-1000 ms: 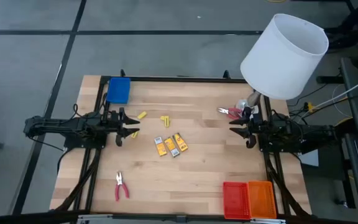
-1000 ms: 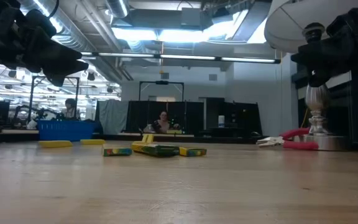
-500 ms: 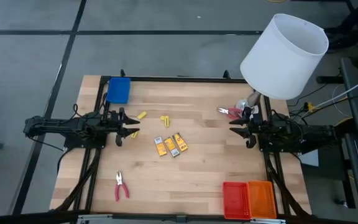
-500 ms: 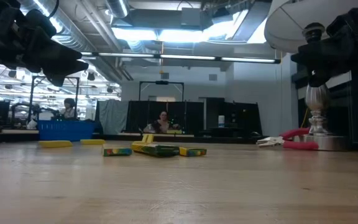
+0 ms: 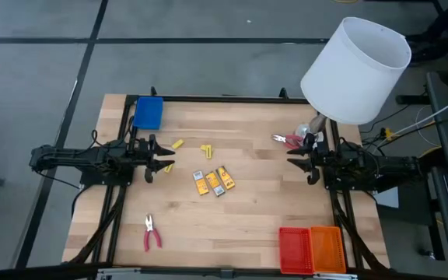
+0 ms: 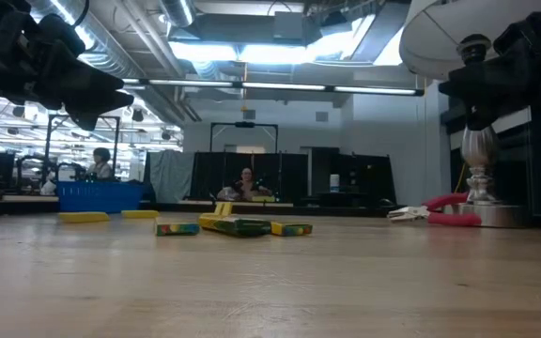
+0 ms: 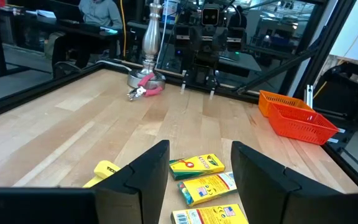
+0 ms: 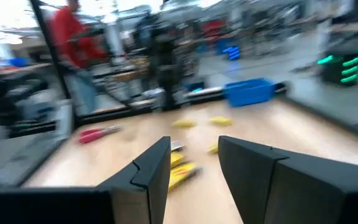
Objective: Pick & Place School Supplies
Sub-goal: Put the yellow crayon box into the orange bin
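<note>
Three yellow-orange packets (image 5: 212,181) lie side by side mid-table; they also show in the left wrist view (image 7: 205,185) and the low view (image 6: 238,225). Small yellow pieces (image 5: 178,144) (image 5: 206,150) lie toward the far left. One pair of red-handled pliers (image 5: 152,233) lies near the front left. The other pair (image 5: 288,141) lies by the lamp base. My left gripper (image 5: 162,159) (image 7: 197,177) hovers open at the table's left, pointing toward the packets. My right gripper (image 5: 298,160) (image 8: 194,165) hovers open at the table's right, facing it.
A blue tray (image 5: 148,113) stands at the far left corner. A red tray (image 5: 294,249) and an orange tray (image 5: 327,249) stand at the near right. A white-shaded lamp (image 5: 356,70) stands at the far right, over my right arm. Bare wood lies between the packets and the near edge.
</note>
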{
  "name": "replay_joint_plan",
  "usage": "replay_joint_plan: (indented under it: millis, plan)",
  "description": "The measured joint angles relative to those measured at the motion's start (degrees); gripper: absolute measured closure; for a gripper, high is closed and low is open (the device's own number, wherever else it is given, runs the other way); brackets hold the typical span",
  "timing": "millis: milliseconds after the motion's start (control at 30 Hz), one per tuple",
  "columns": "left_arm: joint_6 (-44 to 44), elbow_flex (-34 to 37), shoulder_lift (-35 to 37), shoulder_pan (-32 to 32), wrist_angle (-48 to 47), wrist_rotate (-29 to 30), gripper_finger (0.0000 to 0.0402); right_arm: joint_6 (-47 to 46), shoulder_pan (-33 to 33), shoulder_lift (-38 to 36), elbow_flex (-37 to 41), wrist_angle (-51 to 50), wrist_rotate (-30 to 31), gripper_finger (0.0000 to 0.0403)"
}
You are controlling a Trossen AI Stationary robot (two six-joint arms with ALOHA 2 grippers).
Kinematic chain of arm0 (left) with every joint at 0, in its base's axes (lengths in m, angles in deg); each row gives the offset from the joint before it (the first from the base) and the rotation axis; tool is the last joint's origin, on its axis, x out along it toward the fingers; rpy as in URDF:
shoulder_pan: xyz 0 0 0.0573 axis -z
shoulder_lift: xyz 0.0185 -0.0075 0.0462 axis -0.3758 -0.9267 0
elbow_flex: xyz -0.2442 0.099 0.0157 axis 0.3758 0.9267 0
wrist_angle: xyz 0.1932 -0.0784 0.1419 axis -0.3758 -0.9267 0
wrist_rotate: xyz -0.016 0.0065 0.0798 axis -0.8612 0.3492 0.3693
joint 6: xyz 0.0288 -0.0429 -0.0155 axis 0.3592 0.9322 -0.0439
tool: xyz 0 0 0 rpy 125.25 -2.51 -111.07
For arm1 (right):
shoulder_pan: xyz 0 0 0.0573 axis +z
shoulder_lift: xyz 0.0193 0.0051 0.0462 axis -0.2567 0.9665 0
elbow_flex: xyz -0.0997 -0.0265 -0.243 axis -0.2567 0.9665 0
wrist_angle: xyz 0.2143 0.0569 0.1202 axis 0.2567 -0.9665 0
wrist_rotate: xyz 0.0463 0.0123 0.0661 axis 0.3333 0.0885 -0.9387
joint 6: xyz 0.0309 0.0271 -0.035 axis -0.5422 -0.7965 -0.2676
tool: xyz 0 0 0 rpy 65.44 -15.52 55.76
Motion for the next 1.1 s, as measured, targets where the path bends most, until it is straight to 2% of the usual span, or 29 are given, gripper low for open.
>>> replay_joint_plan:
  millis: [100,233,333,467,533,700,800,933,1100]
  plan:
    - [-0.02,-0.01,0.00,0.00,-0.01,0.01,0.0233,-2.46,-0.02,0.00,0.00,1.04,5.70,0.0264]
    - [-0.02,0.00,0.00,0.00,-0.02,0.00,0.0233,-24.47,0.00,0.00,0.00,4.10,5.44,0.0264]
    - [-0.02,-0.02,0.00,0.00,-0.02,0.02,0.0233,-40.91,0.03,0.04,0.00,3.60,3.08,0.0264]
    - [-0.02,0.00,0.00,0.00,-0.02,0.01,0.0233,-56.56,0.02,1.54,0.00,2.90,8.43,0.0264]
    - [-0.02,0.00,-0.02,0.00,-0.02,0.00,0.0233,-58.83,0.02,2.00,0.00,3.15,8.50,0.0264]
    - [0.00,0.00,-0.02,0.00,-0.01,0.02,0.0233,-62.18,1.06,2.67,0.00,3.22,1.76,0.0264]
    - [-0.02,0.00,-0.01,0.00,-0.02,0.00,0.0233,-62.90,2.93,2.69,0.00,5.41,1.97,0.0264]
    - [-0.02,-0.01,-0.02,0.00,0.00,0.01,0.0233,-63.20,6.01,2.79,0.02,10.89,8.09,0.0264]
    - [1.30,-0.01,-0.04,0.00,2.11,0.60,0.0233,-56.05,10.66,6.32,0.01,28.49,16.18,0.0264]
